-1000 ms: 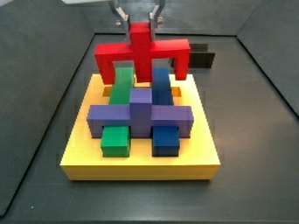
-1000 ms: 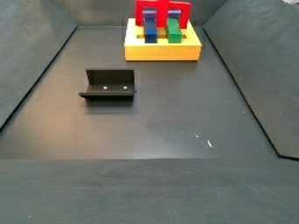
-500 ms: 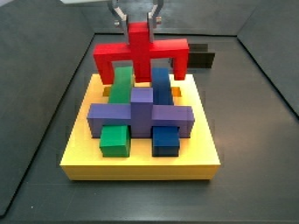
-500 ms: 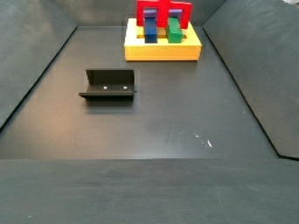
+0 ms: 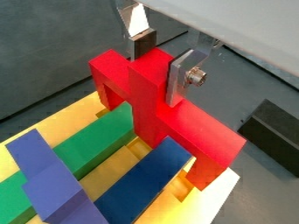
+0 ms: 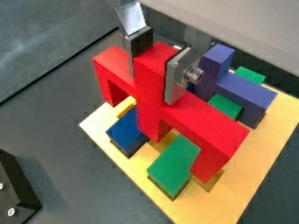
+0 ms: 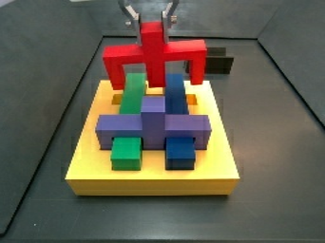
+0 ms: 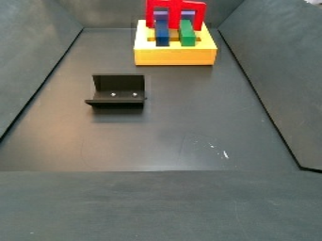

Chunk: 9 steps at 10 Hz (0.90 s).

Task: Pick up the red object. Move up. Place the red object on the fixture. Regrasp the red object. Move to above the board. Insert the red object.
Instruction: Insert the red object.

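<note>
My gripper (image 5: 160, 63) is shut on the upright middle stem of the red object (image 5: 163, 118), one silver finger on each side. In both wrist views the gripper (image 6: 156, 63) holds the red object (image 6: 176, 114) over one end of the yellow board (image 6: 103, 136). Its outer legs point down beside the green bar (image 5: 82, 149) and blue bar (image 5: 146, 179). Whether the legs touch the board (image 5: 52, 124) I cannot tell. In a side view the gripper (image 7: 151, 16) hangs from above with the red object (image 7: 154, 54) over the board (image 7: 152, 177). The fixture (image 8: 117, 91) stands apart on the floor.
A purple cross-shaped block (image 7: 152, 123) lies across the board's middle, with a green block (image 7: 124, 152) and a blue block (image 7: 181, 152) at the near end. The fixture (image 7: 221, 63) shows behind the board. Dark sloping walls (image 8: 38, 85) ring the floor.
</note>
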### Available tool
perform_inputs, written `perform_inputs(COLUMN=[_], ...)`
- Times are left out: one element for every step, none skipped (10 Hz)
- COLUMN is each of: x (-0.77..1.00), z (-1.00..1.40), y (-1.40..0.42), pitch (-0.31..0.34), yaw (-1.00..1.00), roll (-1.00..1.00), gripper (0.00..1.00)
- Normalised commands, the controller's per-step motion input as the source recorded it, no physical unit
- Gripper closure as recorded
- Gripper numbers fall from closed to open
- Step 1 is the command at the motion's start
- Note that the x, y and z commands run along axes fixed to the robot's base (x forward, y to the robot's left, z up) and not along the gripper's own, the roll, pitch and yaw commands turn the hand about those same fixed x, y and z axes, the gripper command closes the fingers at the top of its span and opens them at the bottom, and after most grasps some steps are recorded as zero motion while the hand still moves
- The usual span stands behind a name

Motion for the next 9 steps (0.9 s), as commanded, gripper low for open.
perform_inputs(x=[-0.06, -0.04, 0.00, -0.07, -0.02, 0.03, 0.00, 0.19, 0.12], z=[0.02, 0.04, 0.05, 0.01, 0.00, -0.14, -0.22, -0.09, -0.15], y=[0.07, 0.00, 0.00, 0.01, 0.04, 0.00, 0.02, 0.00, 0.00], pitch=[0.000, 0.000, 0.000, 0.000, -0.023, -0.030, 0.000, 0.000, 0.000], yaw=[0.00, 0.00, 0.00, 0.00, 0.00, 0.00, -0.12, -0.06, 0.00], roll=[-0.25, -0.29, -0.33, -0.30, -0.22, -0.04, 0.17, 0.12, 0.11], gripper=[1.00, 1.00, 1.00, 1.00, 1.00, 1.00, 1.00, 1.00, 1.00])
